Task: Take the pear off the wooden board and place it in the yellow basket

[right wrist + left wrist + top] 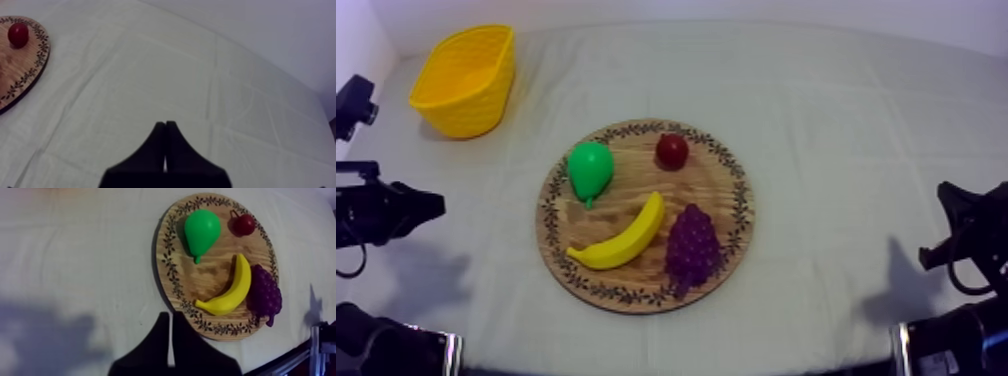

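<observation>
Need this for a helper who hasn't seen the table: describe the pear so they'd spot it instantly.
In the middle of the table lies a round wooden board carrying four toy fruits. The pear sits on the board's side nearest the yellow basket, beside the small red fruit. It is the only green piece, unlike the yellow banana and the purple grapes.

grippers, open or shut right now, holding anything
left gripper: shut, holding nothing
right gripper: shut, holding nothing

Left arm [376, 212] and right arm [976, 235] are black, jaws tapered.
</observation>
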